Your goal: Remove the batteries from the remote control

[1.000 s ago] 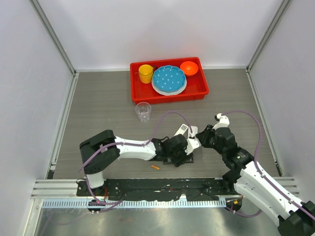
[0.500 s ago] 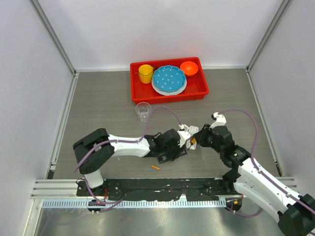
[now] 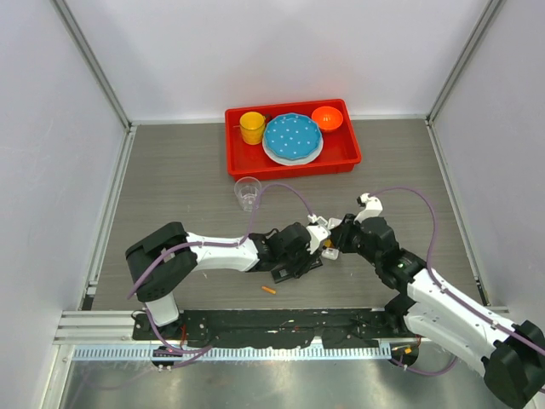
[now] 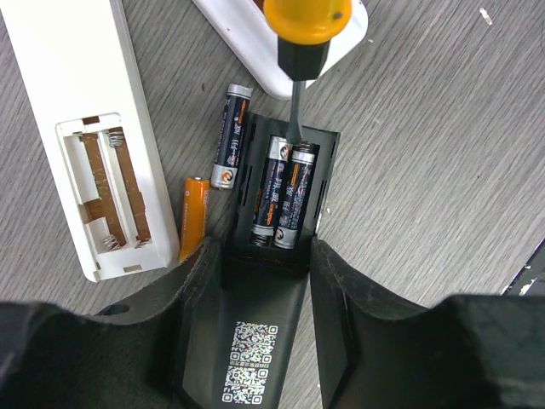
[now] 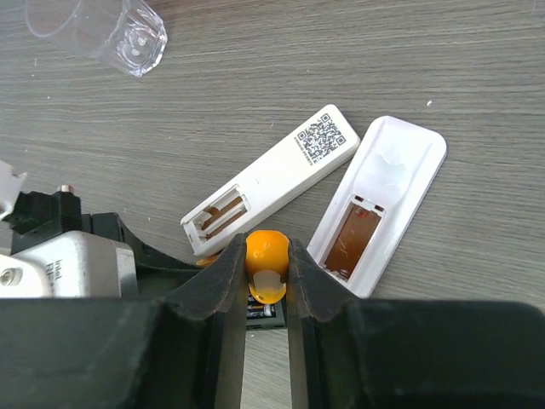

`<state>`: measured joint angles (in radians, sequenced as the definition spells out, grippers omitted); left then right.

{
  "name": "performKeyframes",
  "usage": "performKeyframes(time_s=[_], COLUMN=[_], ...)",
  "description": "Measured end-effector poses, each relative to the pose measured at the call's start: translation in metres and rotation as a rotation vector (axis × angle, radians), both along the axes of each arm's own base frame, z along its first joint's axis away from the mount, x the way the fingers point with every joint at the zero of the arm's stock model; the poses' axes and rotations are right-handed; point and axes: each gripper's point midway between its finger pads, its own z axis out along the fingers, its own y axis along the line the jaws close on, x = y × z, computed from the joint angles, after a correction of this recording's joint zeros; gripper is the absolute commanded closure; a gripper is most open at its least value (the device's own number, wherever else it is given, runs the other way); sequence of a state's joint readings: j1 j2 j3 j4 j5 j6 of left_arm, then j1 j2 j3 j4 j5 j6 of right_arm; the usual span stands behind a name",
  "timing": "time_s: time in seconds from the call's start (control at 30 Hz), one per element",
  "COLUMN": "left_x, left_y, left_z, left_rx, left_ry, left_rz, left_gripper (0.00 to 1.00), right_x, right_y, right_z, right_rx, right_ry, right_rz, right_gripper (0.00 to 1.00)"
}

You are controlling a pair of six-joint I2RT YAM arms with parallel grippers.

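left gripper [image 4: 264,251] and right gripper [image 5: 266,247], both clamped, converge low from opposite sides.

Bright, even light from overhead, soft short shadows cast on the tabletop [image 3: 170,187], small glints seen on the batteries [image 4: 298,196] and screwdriver handle [image 5: 267,251], wrist views sharp at centre, near foreground blurred and dark.

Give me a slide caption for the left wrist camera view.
Left gripper clamps black remote; screwdriver tip touches its two seated batteries, two loose batteries lying beside.
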<state>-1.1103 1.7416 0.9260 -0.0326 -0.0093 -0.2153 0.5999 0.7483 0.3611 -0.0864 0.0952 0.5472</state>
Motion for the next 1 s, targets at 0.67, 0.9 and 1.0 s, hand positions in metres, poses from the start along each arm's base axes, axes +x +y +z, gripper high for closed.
performKeyframes(time_s=[0.67, 0.9, 1.0], left_x=[0.0012, 0.0012, 0.0012], left_y=[0.0008, 0.0007, 0.0009], left_z=[-0.0001, 0.0000, 0.0000], left_rx=[0.000, 0.000, 0.001], left_ry=[0.002, 0.002, 0.002], left_rz=[0.002, 0.001, 0.002], left_gripper=[0.59, 0.59, 0.59], right_x=[0.0037, 0.0015, 0.0008], right_y=[0.0072, 0.0064, 0.0063], right_z=[-0.0071, -0.0064, -0.0066], right_rx=[-0.041, -0.044, -0.044], right_ry=[-0.005, -0.005, -0.003], right_rz=[0.017, 0.018, 0.019], right_gripper=[0.99, 0.99, 0.99])
